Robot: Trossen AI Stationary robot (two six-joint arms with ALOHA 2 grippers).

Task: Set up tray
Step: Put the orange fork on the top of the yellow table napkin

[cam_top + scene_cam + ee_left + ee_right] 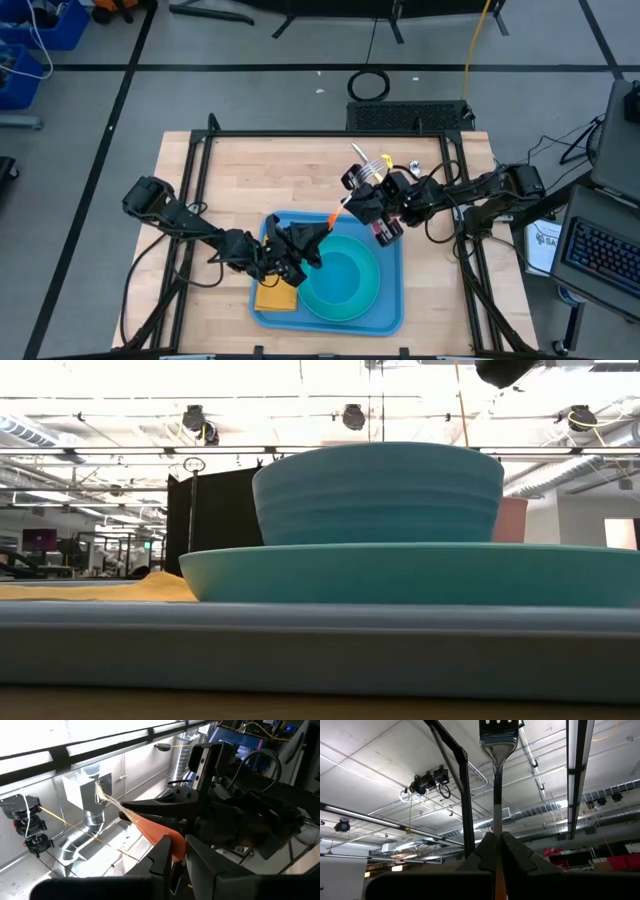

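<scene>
A large light-blue rectangular plastic tray [392, 318] with rounded corners and a raised rim lies on the near middle of a pale wooden table [300, 170]. On the tray rests a round turquoise plate [345, 297] with a deeper blue-green ribbed bowl [378, 493] standing on it, and a yellow-orange rectangular napkin [276, 296] lies flat on the tray's left part, just beside the plate. Above the middle of the tray's far edge both dark arms meet over one utensil, a metal fork [497, 750] with an orange handle [160, 832]. The left gripper [305, 248] reaches in from the left, its fingers nearly closed and pinching the orange handle end. The right gripper [362, 200] comes from the right, above the tray's far edge, with its jaws clamped tight on the fork's shaft, the metal tines pointing away from it toward the ceiling. Black cables [440, 215] trail along the right arm.
</scene>
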